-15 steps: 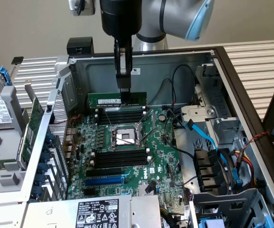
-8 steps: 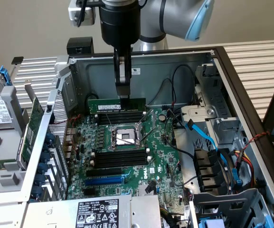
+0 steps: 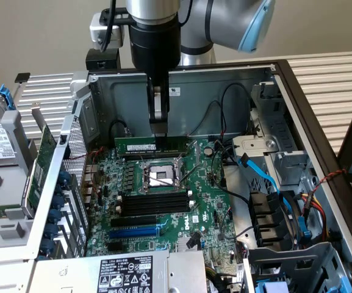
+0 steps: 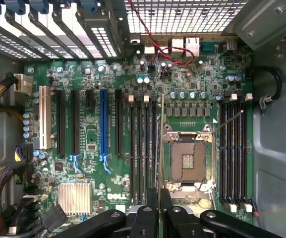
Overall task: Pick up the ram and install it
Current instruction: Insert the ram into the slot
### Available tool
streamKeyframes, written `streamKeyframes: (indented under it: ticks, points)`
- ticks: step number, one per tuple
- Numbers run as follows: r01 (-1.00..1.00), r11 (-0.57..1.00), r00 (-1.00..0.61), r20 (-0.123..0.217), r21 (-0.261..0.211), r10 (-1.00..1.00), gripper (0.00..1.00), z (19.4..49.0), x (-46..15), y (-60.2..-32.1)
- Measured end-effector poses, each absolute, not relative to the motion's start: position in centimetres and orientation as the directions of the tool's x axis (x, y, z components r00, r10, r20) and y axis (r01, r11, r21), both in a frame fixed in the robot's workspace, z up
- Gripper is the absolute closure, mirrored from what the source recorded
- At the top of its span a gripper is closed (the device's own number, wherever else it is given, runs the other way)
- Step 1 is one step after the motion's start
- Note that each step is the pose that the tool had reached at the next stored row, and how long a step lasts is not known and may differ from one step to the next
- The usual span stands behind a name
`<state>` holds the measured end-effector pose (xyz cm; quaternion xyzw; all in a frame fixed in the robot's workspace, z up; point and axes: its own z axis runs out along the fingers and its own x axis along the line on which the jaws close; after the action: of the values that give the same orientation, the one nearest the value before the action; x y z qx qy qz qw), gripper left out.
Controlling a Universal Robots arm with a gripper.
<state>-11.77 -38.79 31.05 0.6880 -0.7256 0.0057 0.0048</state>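
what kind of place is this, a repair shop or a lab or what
Probably a robotics lab or test bench: an open computer case with its motherboard exposed lies on a slatted metal table, and a robot arm holds the ram in its tool over it.

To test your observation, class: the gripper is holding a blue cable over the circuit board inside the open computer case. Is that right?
Not quite. The gripper is holding a green memory stick, not a blue cable, over the circuit board inside the open computer case. The exterior view shows this.
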Motion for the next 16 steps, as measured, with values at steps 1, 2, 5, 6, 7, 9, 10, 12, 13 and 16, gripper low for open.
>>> streamKeyframes:
  ticks: [1, 2, 5, 6, 7, 9, 10, 12, 13, 16]
  points:
    - [-0.999, 0.053, -0.053, 0.015, -0.002, -0.998, 0.86, 31.0, -11.8, -38.9]
    - [-0.999, 0.053, -0.053, 0.015, -0.002, -0.998, 0.86, 31.0, -11.8, -39.0]
    - [-0.999, 0.053, -0.053, 0.015, -0.002, -0.998, 0.86, 31.0, -11.8, -39.3]
    - [-0.999, 0.053, -0.053, 0.015, -0.002, -0.998, 0.86, 31.0, -11.8, -39.5]
    - [-0.999, 0.053, -0.053, 0.015, -0.002, -0.998, 0.86, 31.0, -11.8, -39.6]
    - [-0.999, 0.053, -0.053, 0.015, -0.002, -0.998, 0.86, 31.0, -11.8, -40.0]
    - [-0.999, 0.053, -0.053, 0.015, -0.002, -0.998, 0.86, 31.0, -11.8, -40.1]
    - [-0.999, 0.053, -0.053, 0.014, -0.002, -0.998, 0.86, 30.9, -11.8, -40.5]
    - [-0.999, 0.053, -0.053, 0.014, -0.002, -0.998, 0.86, 30.8, -11.8, -40.6]
    - [-0.999, 0.053, -0.053, 0.014, -0.002, -0.998, 0.86, 30.5, -11.8, -40.6]
